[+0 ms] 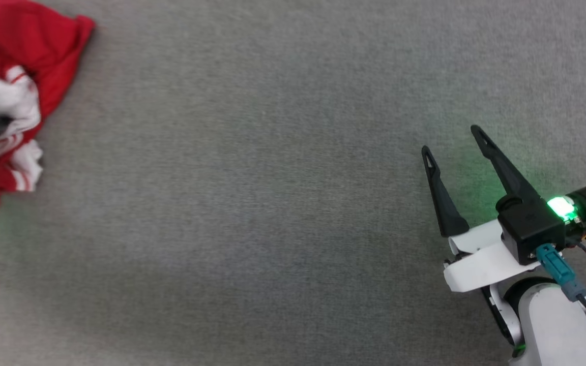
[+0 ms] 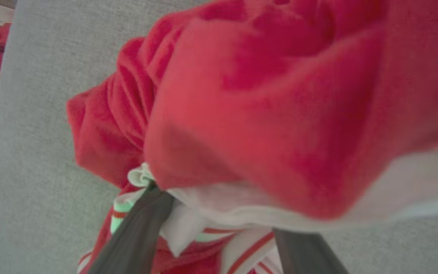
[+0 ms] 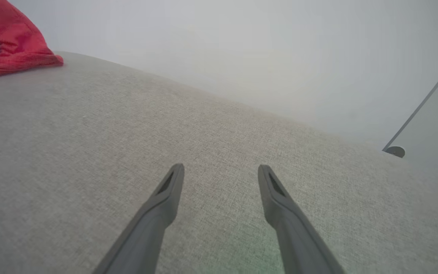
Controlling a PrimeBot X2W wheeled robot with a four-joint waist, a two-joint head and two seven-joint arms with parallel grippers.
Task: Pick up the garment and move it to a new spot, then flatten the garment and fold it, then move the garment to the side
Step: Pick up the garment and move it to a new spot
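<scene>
My head camera looks down on the grey surface (image 1: 272, 203); both wrist cameras share its garment (image 1: 44, 51) at ten o'clock, left close, right far.

Bare grey surface (image 1: 272, 203) lies open between the crumpled garment (image 1: 23, 61) (heaped at the far left edge) and the right gripper (image 1: 450, 140), jaws spread, low at the right.
</scene>
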